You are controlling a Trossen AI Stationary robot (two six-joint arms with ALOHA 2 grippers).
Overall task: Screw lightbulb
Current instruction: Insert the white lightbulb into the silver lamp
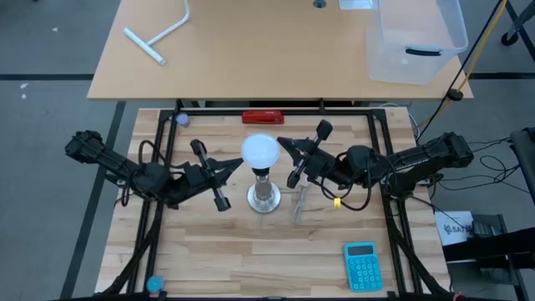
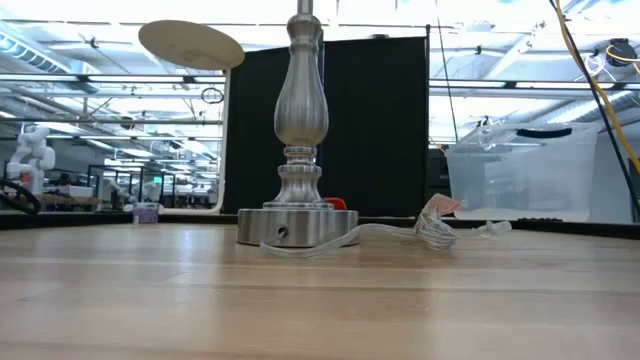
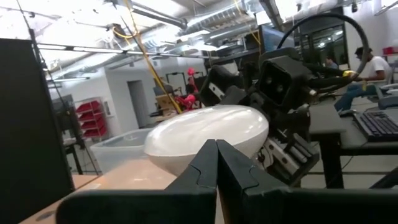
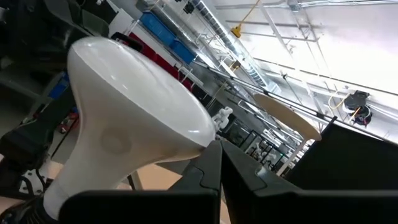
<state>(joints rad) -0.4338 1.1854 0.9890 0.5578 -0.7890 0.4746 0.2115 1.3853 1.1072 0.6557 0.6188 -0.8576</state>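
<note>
Both the left gripper (image 1: 236, 164) and the right gripper (image 1: 282, 144) have fingers pressed together, flanking the lightbulb (image 1: 260, 151), which sits atop the silver lamp stand (image 1: 263, 196). A clear cord (image 1: 299, 203) trails beside its base; a blue calculator (image 1: 362, 266) lies well apart.

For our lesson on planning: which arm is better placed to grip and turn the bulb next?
Probably the right. The right gripper, shut, lies by the lightbulb at the rim of its dome; the left gripper, also shut, faces the wide dome. Either must open first.
</note>
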